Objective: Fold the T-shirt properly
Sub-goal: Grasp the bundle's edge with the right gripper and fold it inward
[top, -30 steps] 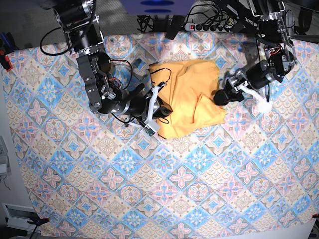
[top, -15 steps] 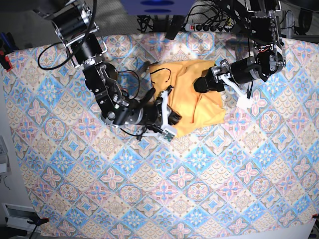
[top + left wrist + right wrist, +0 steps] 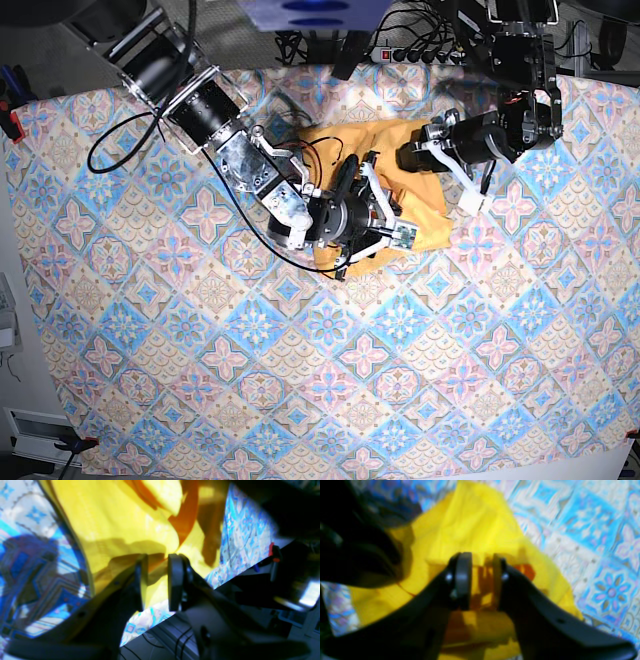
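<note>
The T-shirt (image 3: 400, 180) lies bunched in a rough, crumpled heap toward the far middle of the patterned cloth (image 3: 300, 400), nowhere near flat or squared. Both my arms are over it. My right gripper (image 3: 372, 228) sits at the heap's near-left side, low over the fabric. In its wrist view the jaws stand a little apart, with yellow fabric and shadow showing in the gap below them; I cannot tell whether any fold is actually pinched there. My left gripper (image 3: 410, 157) reaches in from the right at the far edge of the heap. Its wrist view shows the jaws with a narrow gap, a ridge of T-shirt fabric running just at the tips; again I cannot say that it is caught.

As I judge it, I am at the gathering step: getting a hold on two edges so the shirt can be pulled out and laid flat before any fold. The next move calls for both jaws to come down on a single layer at a hem or sleeve, not a bunched wad, then to draw apart evenly.
</note>
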`<action>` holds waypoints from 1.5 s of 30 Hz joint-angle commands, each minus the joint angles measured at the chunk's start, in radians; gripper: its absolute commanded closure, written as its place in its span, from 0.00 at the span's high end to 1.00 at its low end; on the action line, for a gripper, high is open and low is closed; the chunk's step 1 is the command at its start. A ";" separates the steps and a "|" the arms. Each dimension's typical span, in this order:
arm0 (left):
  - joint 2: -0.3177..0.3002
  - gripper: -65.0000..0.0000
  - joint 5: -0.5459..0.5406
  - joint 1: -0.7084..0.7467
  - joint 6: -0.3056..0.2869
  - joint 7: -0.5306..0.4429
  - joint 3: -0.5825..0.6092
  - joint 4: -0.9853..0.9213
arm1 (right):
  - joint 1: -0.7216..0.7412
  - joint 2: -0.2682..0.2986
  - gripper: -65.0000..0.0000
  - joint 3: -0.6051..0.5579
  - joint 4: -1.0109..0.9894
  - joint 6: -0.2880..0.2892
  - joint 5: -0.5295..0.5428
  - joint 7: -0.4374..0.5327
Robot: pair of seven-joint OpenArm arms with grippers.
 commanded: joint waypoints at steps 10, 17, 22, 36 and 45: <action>-0.006 0.20 -0.019 -0.008 -0.004 -0.007 -0.005 0.015 | 0.023 0.000 0.30 0.004 0.007 -0.005 -0.140 0.117; -0.006 0.20 -0.019 -0.008 -0.004 -0.007 -0.006 0.002 | 0.023 -0.037 0.28 0.004 -0.029 -0.005 -0.146 0.126; -0.006 0.20 -0.025 -0.020 -0.004 -0.030 -0.005 -0.088 | 0.027 -0.074 0.28 0.006 -0.092 -0.005 -0.148 0.183; -0.008 0.20 -0.024 -0.017 -0.009 -0.050 -0.003 -0.100 | 0.131 -0.115 0.28 0.017 -0.225 -0.128 -0.146 0.298; -0.008 0.20 -0.025 -0.019 -0.009 -0.050 -0.008 -0.100 | 0.159 -0.155 0.28 0.192 -0.257 -0.143 -0.148 0.289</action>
